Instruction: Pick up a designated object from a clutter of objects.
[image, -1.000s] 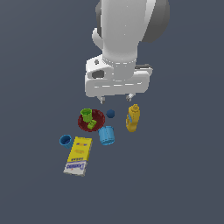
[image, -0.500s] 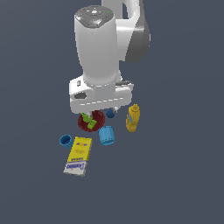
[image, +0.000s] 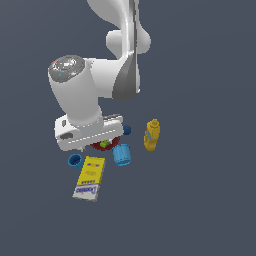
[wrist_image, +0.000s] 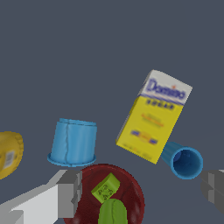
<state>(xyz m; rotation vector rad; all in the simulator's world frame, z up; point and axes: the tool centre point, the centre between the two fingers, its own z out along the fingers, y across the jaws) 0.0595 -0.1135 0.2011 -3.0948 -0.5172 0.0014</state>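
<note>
The hand (wrist_image: 142, 190) is spread wide open and holding nothing, hanging right over the dark red plate (wrist_image: 131, 186). In the exterior view the medium-blue cup (image: 75, 160) sits around 8 o'clock from the plate, down on the desk (image: 200, 200) just beside the yellow box (image: 90, 177). It's standing upright, mouth showing, so its long axis runs straight up from the desk.

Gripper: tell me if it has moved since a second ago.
Yes. The gripper shifted toward the exterior view's left.
</note>
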